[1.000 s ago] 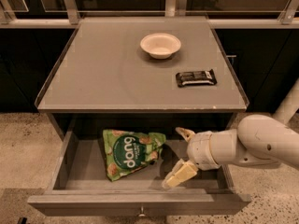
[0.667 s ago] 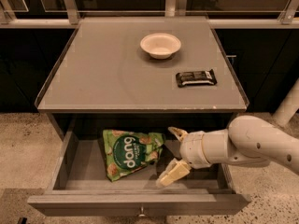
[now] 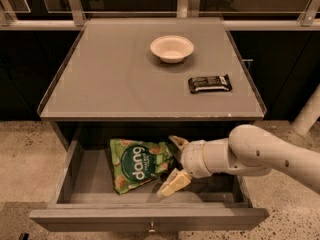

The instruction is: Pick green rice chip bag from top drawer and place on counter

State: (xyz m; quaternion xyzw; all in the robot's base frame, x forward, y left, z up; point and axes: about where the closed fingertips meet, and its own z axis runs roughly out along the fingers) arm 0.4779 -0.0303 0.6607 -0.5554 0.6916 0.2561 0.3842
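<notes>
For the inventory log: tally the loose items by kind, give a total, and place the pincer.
Bowl: 1
Candy bar: 1
Chip bag: 1
Total: 3
Pincer: open, inside the top drawer, at the bag's right edge.

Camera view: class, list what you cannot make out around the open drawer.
Green rice chip bag: right edge hidden behind the open gripper; contact unclear.
Top drawer: rear hidden in shadow beneath the counter.
Black wrapper: lettering too small.
Robot arm: cut off at right edge.
</notes>
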